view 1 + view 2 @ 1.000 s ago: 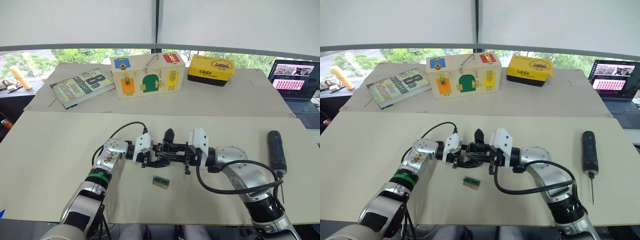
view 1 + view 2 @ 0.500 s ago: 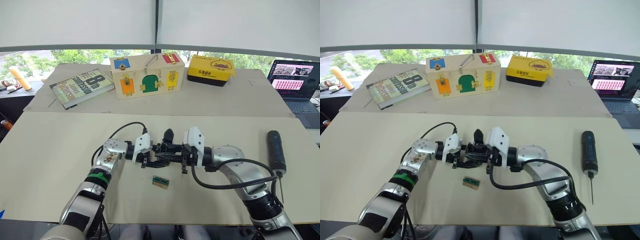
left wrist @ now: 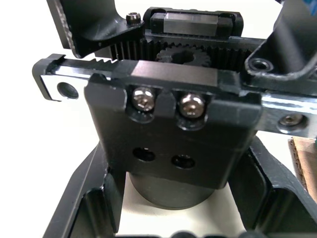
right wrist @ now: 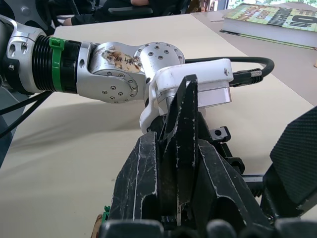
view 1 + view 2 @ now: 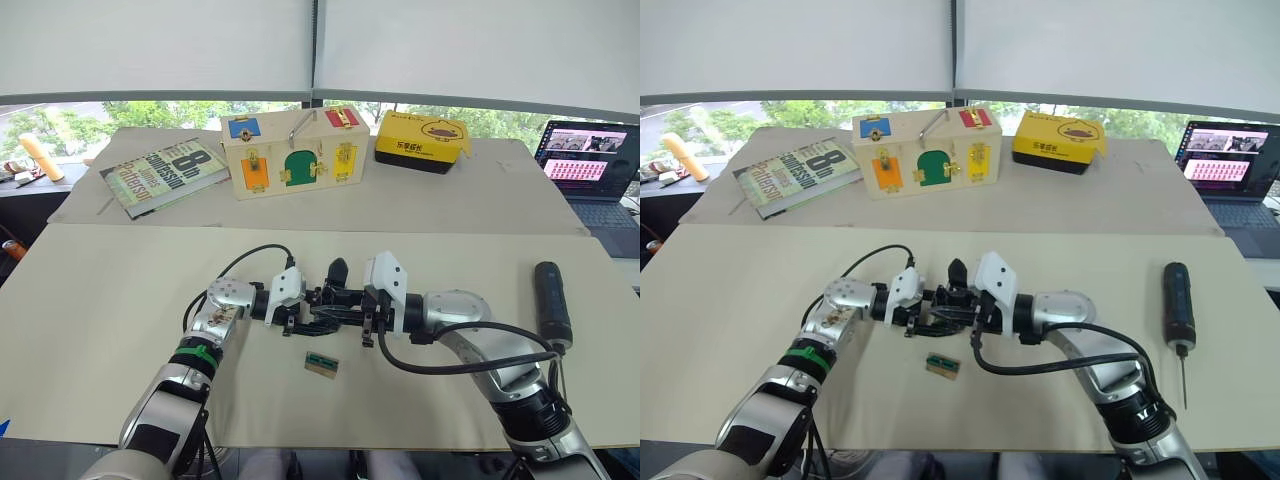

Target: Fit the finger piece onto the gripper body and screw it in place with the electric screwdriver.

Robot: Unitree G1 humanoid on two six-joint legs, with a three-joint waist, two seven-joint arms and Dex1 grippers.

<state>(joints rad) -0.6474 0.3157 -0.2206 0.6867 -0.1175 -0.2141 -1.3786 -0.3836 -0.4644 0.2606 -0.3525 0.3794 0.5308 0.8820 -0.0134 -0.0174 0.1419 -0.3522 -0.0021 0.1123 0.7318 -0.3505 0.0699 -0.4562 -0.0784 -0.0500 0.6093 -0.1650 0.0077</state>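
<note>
The gripper body (image 3: 173,148), a black block with two screws and a toothed rack over a round base, sits low over the table centre, and my left gripper (image 5: 300,312) is shut on that base. From the other side my right gripper (image 5: 352,312) is shut on the finger piece (image 4: 181,129), a black tapered wedge pinched between its two fingers (image 4: 143,183), pressed up against the gripper body (image 5: 325,303). One black pointed finger (image 5: 338,270) stands up from the cluster. The electric screwdriver (image 5: 552,303) lies on the table far to the right, untouched.
A small green-and-tan block (image 5: 322,363) lies just in front of the grippers. At the back stand a wooden lock box (image 5: 290,150), a book (image 5: 163,174) and a yellow box (image 5: 422,138). A laptop (image 5: 590,165) sits at the far right.
My right wrist has shifted a little to the left, closer to the left gripper and the gripper body. The left arm and the screwdriver have stayed put.
</note>
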